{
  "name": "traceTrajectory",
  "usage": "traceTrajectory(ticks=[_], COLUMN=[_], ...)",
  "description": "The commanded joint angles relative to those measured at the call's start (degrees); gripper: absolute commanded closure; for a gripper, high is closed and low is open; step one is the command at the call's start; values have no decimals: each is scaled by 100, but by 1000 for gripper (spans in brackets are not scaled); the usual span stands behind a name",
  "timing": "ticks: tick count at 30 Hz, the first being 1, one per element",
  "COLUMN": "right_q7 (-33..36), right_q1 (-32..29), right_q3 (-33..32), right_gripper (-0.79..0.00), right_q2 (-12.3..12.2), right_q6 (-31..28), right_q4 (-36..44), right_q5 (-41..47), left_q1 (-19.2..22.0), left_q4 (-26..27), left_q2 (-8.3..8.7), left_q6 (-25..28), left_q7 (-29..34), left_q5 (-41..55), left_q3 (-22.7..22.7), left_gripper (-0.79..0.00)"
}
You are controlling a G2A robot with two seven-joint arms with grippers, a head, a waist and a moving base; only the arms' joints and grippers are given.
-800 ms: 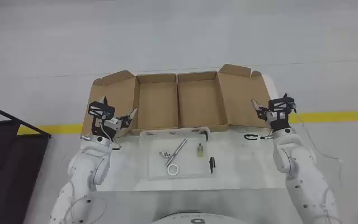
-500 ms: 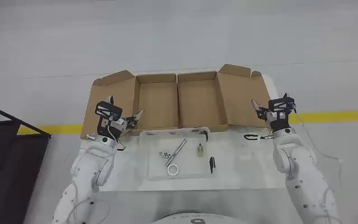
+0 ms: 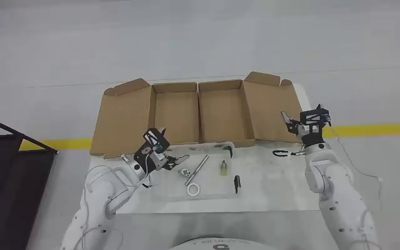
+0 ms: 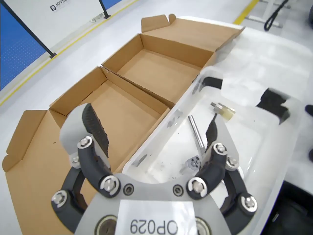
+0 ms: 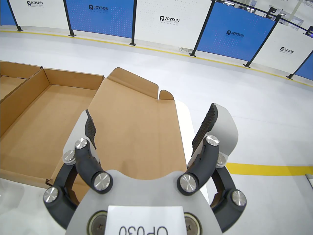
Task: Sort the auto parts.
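Observation:
A clear plastic tray sits at the table's front and holds a long metal rod, a small hex fitting, a metal ring and a small yellowish part. My left gripper hangs open over the tray's left end. In the left wrist view the left gripper has the rod and hex fitting near one fingertip, with nothing held. My right gripper is open and empty above the right box's outer flap.
Two open cardboard boxes, left and right, stand side by side behind the tray with flaps spread outward. A small black part lies at the tray's right edge. A black cable rests near the right arm.
My left arm has swung from over the left box's outer flap toward the middle, down to the tray's left end. The right arm has stayed put.

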State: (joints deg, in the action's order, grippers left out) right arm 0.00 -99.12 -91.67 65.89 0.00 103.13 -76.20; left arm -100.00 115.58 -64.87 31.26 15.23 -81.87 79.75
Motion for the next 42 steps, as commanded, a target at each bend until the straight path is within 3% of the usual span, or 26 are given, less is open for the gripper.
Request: traceTrajectory(ticks=[1,10,17,32,35,42], right_q7=[0,0,0,0,0,0], right_q1=[0,0,0,0,0,0], right_q3=[0,0,0,0,0,0], right_gripper=[-785,-785,-785,-785,-785,-785], right_q2=[0,0,0,0,0,0], right_q6=[0,0,0,0,0,0], right_q4=[0,0,0,0,0,0], right_q5=[0,0,0,0,0,0], left_q1=[47,256,317,133,183,353], left_q4=[-106,-594,-879,-725,-772,-963], left_q2=[19,58,94,154,144,123], left_q6=[169,403,439,562,490,382], left_q7=[6,84,92,165,268,444], left_q5=[-270,-1176,-1777,-1731,-1853,-2144], left_q3=[-59,-451,-624,-683,-843,-1183], left_gripper=[-754,-650,-640,-576,-508,-443])
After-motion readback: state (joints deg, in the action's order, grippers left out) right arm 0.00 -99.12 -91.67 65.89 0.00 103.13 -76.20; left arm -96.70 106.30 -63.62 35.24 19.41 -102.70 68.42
